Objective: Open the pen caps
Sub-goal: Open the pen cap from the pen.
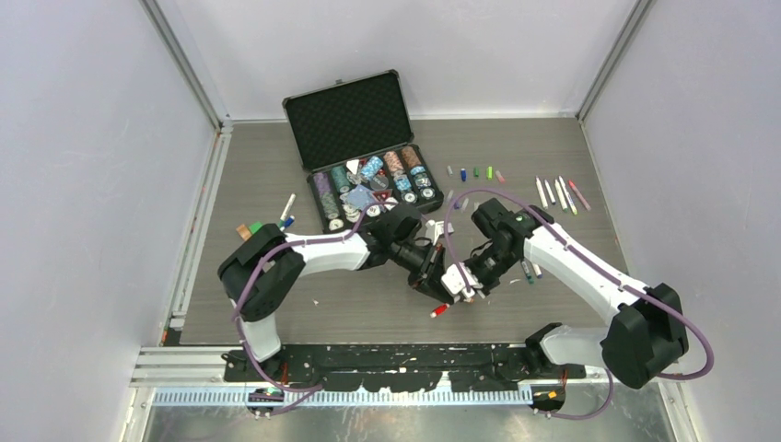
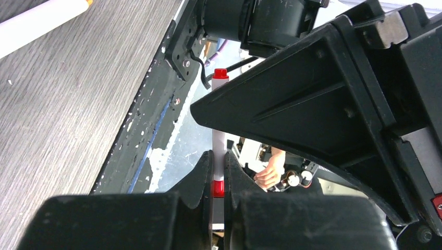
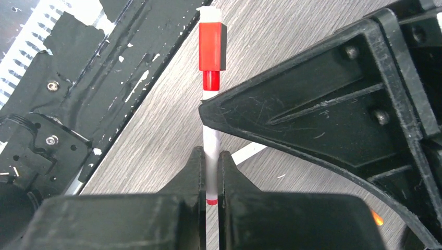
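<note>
Both the left tool [image 2: 218, 174] and right tool [image 3: 209, 166] are clamped tight on one white marker pen [image 3: 210, 135], held above the surface [image 1: 350, 313]. Its red cap [image 3: 211, 47] juts free beyond them, so uncapping likely needs one tool regripped on it, pulling lengthwise.

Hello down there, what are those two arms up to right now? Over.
Left gripper and right gripper both shut on one pen. Red cap still on its end. Nothing seen blocking the pull.

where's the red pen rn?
Top view, front-centre of the table: red pen gripped by both the left end effector and right end effector, its red end poking toward the near edge.
</note>
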### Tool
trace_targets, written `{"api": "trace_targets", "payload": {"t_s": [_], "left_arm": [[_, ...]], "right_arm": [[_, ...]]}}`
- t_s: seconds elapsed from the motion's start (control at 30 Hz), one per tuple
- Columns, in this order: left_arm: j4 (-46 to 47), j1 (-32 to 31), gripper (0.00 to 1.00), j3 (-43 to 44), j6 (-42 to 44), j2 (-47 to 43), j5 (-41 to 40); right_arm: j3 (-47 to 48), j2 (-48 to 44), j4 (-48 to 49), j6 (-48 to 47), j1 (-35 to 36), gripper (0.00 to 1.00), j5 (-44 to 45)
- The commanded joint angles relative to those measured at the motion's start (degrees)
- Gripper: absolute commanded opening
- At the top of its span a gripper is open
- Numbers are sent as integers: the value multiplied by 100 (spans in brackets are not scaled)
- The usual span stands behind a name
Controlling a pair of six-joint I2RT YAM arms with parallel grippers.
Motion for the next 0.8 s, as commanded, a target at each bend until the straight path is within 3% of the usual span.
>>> {"api": "trace_targets", "payload": {"t_s": [0.0, 0.07, 0.27, 0.4, 0.53, 0.6, 0.67, 0.77], "left_arm": [[91, -50, 8, 197, -68, -86, 198], [115, -43, 15, 188, -85, -127, 179], [114, 113, 51, -103, -47, -615, -337], [-1, 249, 56, -494, 319, -1587, -1296], [-428, 265, 63, -997, 1040, -2810, -2995], [-153, 266, 75, -1451, 1063, -3428, -3684], [409, 273, 97, -1980, 914, -3990, -4165], [1467, 275, 100, -2743, 558, -4595, -4675]], "right_arm": [[21, -79, 110, -52, 34, 1, -59], [5, -137, 81, -54, 30, 1, -102], [23, -228, -186, 34, 19, 0, -199], [8, -225, -211, 361, -8, 0, -184], [302, -158, -274, 1104, -184, 1, -515], [412, -171, -251, 1467, -266, 0, -794], [464, -197, -102, 1998, -342, 0, -1062], [486, -251, 428, 3081, -474, 1, -1389]]}}
